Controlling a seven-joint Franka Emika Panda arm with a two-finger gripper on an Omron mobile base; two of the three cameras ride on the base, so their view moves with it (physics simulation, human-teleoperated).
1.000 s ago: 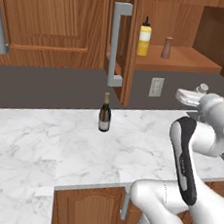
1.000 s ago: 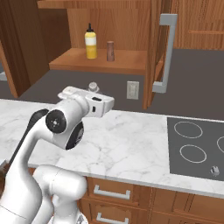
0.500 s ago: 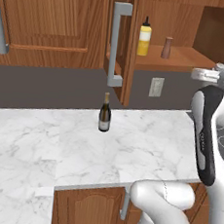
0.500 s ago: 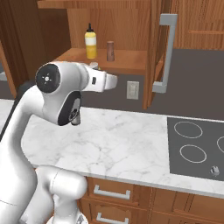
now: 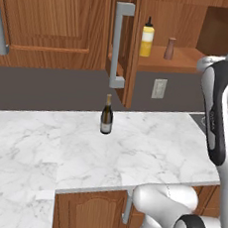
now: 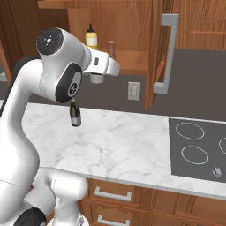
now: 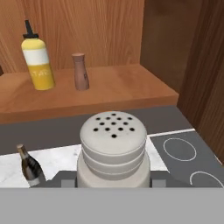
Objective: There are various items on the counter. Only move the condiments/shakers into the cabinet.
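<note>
Yellow squeeze bottle [image 7: 38, 59] and brown shaker [image 7: 80, 71] stand on the cabinet [image 7: 105, 89] shelf, upper left; jaws hold the grey shaker [image 7: 113, 148], bottom centre, yet to be shelved.

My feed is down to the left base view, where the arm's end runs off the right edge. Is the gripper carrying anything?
Observer: Yes. In the hand view the gripper is shut on the grey shaker, whose perforated top faces the camera.
Operator: Where is it relative to the cabinet shelf?
Observer: In the right base view the shaker hangs under the hand, in front of the shelf and a bit below its level, not yet inside.
Operator: Is there room on the shelf?
Observer: The hand view shows the yellow squeeze bottle and brown shaker standing at one end, with bare wood beside them.
Operator: Anything to my right?
Observer: A cooktop, set in the counter.
</note>
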